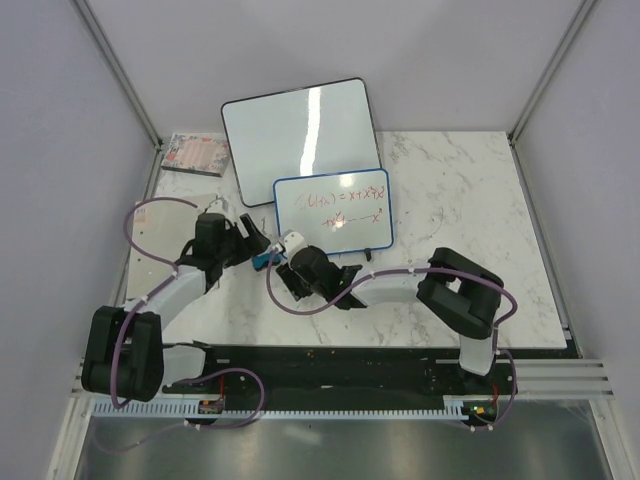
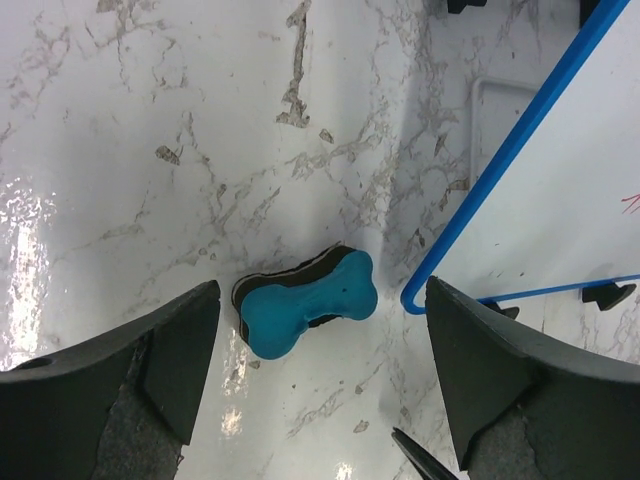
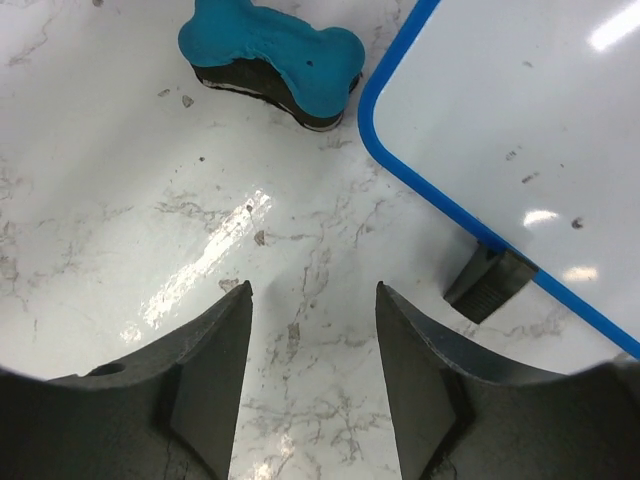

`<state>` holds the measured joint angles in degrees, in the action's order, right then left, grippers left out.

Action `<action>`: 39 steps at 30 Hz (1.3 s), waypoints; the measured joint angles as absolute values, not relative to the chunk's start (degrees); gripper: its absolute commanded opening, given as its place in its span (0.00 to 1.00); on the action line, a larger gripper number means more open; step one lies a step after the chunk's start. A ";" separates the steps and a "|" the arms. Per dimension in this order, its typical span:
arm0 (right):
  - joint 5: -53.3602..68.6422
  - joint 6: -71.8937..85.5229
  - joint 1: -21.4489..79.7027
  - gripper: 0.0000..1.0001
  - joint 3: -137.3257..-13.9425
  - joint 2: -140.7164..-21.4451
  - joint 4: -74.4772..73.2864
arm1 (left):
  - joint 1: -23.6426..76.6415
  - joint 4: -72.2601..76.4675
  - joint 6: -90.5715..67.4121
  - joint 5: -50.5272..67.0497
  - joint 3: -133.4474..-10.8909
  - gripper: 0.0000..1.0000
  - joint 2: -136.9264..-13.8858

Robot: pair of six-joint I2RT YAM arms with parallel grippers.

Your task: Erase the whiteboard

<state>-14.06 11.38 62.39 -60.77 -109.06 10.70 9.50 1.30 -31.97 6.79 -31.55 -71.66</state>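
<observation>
The small blue-framed whiteboard with red writing stands on black feet mid-table; its corner shows in the left wrist view and the right wrist view. A teal bone-shaped eraser with a black felt base lies on the marble just off the board's near left corner. My left gripper is open above it, and the eraser lies between the fingertips, not gripped. My right gripper is open and empty, with the eraser ahead of it.
A larger blank black-framed whiteboard leans behind the small one. A flat printed booklet lies at the back left corner. One black foot of the small board sits close to my right finger. Both grippers are close together.
</observation>
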 measured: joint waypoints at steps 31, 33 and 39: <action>-13.82 20.82 62.35 0.68 -50.68 -99.68 13.56 | 9.98 7.94 -37.95 10.39 -33.21 0.02 -86.87; -12.95 21.78 62.35 0.68 -50.68 -99.68 14.15 | 10.50 7.25 -38.35 11.73 -32.47 0.02 -85.86; -9.85 24.34 62.35 0.68 -50.68 -100.12 16.45 | 13.56 4.97 -39.70 14.68 -30.92 0.02 -81.14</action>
<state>-9.85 24.34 62.35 -50.68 -100.12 16.45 13.56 4.97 -39.70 14.68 -30.92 -81.14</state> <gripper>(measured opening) 0.680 0.022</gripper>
